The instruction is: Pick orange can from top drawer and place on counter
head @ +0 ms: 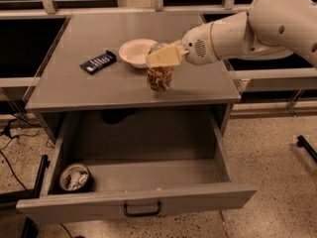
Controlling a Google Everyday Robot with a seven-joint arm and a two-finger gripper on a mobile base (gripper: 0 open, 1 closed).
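Over the counter (69, 90) — one hand (161, 58) tight around one orange can (159, 79), one top drawer (148, 201) open below.

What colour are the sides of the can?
Orange-brown patterned, in the camera view; the gripper grips the orange can over the counter.

**Grey tabletop: bowl, packet, can**

The tabletop (74, 90) is a flat, matte grey rectangle. A white bowl (136, 51) sits near its middle, open side up. Left of the bowl, and apart from it, a flat dark packet (98, 62) with pale print lies at a slant. Just in front of the bowl, towards the front edge, an upright can (159, 79) is low over the surface; whether its base touches cannot be told. The hand (157, 53) reaches in from the right above the tabletop and grips the can's top.
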